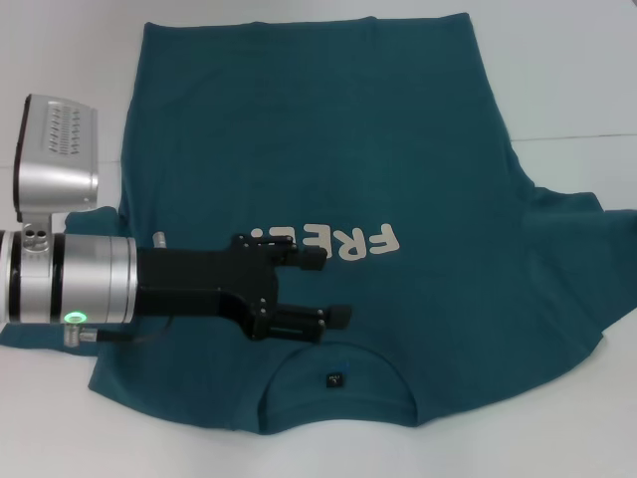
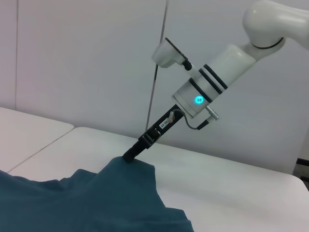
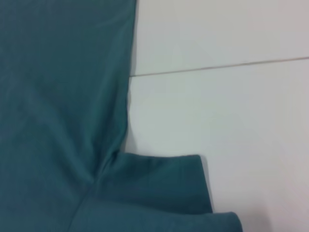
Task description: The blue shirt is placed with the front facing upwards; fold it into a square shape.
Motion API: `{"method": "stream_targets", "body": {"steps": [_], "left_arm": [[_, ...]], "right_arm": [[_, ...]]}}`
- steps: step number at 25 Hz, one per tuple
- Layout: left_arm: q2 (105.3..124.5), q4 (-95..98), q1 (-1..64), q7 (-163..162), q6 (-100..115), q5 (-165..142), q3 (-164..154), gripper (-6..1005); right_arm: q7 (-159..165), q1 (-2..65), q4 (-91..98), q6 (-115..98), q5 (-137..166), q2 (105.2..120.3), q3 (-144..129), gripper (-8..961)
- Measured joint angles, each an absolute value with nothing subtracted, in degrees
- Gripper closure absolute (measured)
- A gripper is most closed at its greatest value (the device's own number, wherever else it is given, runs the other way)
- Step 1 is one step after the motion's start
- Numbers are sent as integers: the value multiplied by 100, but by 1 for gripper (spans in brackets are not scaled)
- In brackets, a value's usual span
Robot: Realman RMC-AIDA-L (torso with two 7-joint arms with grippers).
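The shirt (image 1: 328, 149) lay flat on the white counter (image 1: 567, 70), print up, collar toward six o'clock and hem toward twelve, the "FREE!" lettering (image 1: 333, 242) reading upside down in the head view. The left claw (image 1: 333, 288) hung over the chest at about seven o'clock from the shirt's centre, just above the collar (image 1: 336, 379), its fingers (image 1: 311, 257) parted wide with nothing between them. The right claw (image 2: 130, 156) showed only in the left wrist view, tip closed on a raised edge of the cloth. The right sleeve (image 3: 159, 181) was held up at its end, with creases at the armpit. The main risk was a poor pinch: the left claw could catch only the top layer, or both layers bunched, and drag the body askew. Uneven lifting by the two arms would probably skew the fold line and spoil the square.
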State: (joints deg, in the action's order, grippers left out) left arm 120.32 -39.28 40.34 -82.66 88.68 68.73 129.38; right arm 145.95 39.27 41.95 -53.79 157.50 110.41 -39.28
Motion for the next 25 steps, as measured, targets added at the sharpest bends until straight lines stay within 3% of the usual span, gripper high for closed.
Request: {"method": "stream_targets", "body": {"steps": [16,25], "left_arm": [[12076,-3955,4043,-8269,8816,6873,12938,172],[12075,-3955,4047,-8271,8801,6873,12937,172]], "right_arm": [[14519,4184,4245,-5462,15689,11136,-4017,917],[14511,4296,4756,-5831,15679,11407,-4056,917]]}}
